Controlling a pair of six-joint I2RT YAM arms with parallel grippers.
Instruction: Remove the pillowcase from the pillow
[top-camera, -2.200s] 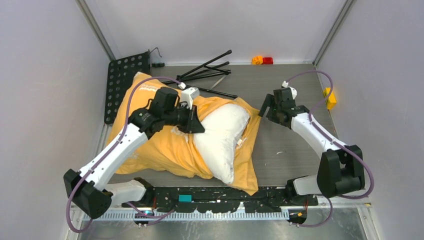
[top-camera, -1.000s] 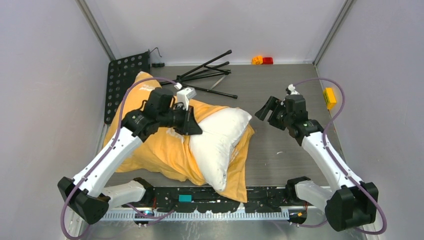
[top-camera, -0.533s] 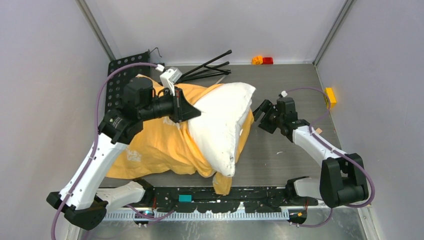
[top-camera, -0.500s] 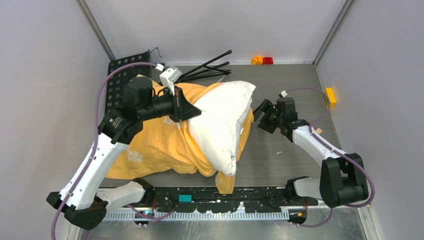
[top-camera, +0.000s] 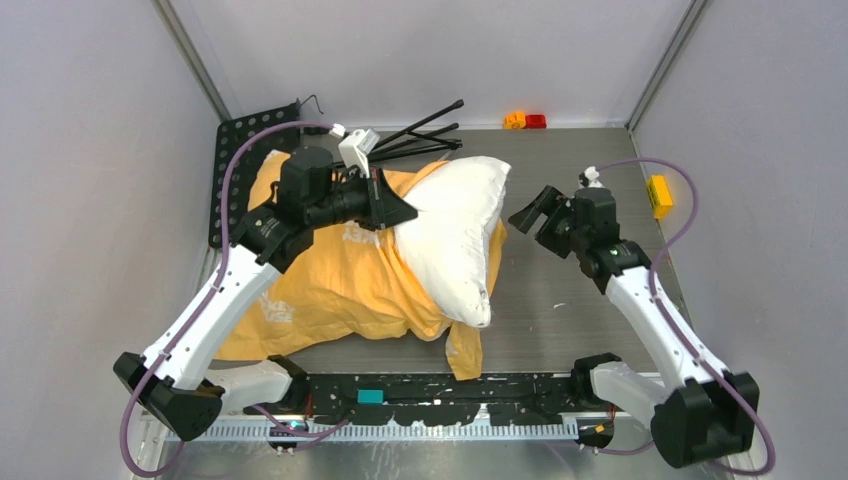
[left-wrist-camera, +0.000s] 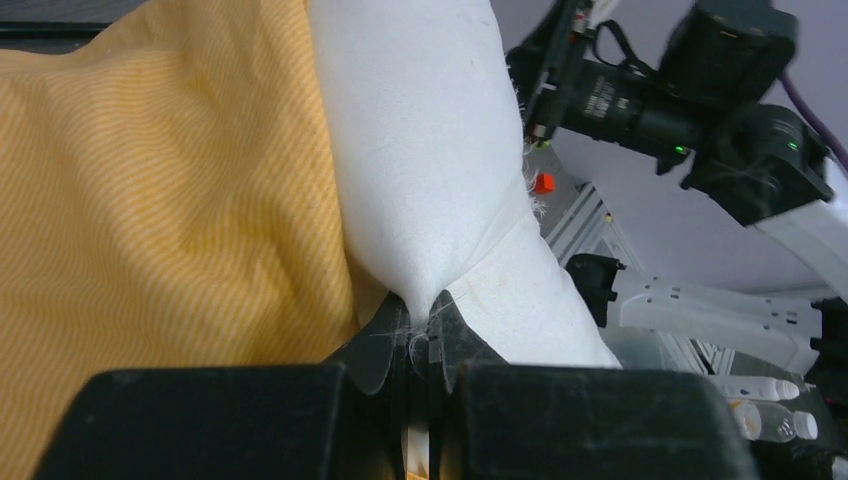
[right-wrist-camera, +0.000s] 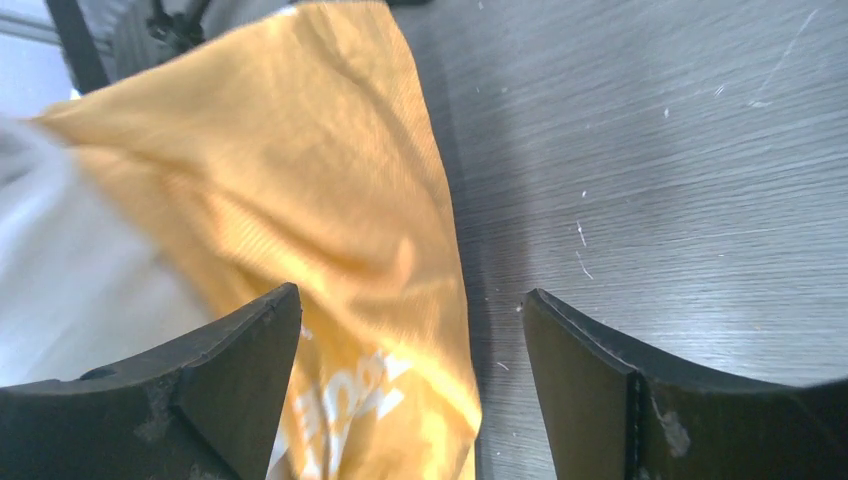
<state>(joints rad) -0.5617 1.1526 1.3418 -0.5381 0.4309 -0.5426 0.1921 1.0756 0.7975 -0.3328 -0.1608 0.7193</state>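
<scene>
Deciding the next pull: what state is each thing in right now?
pillow: partly out, left side covered
pillowcase: bunched, orange-yellow face showing, partly on
left end effector: shut on the pillow
right end effector: open, empty, above the pillowcase edge
tripod: folded, lying flat

Pillowcase (top-camera: 330, 280): orange-yellow face showing, fine woven ribbing, white lettering printed in patches. Pillow (top-camera: 455, 240): plain white. Table (top-camera: 570, 300): dark grey, streaky wood-grain lines, few pale scratches. Left arm (top-camera: 215, 310) and right arm (top-camera: 655, 315): white links, black joints. Cables (top-camera: 226, 195): purple. Perforated panel (top-camera: 240, 160): black, rows of round holes. Tripod (top-camera: 420, 140): black. Small blocks by far wall: one orange (top-camera: 515, 120), one red (top-camera: 536, 121). Block by right wall (top-camera: 657, 195): yellow. Walls (top-camera: 430, 50): pale lilac-grey.
</scene>
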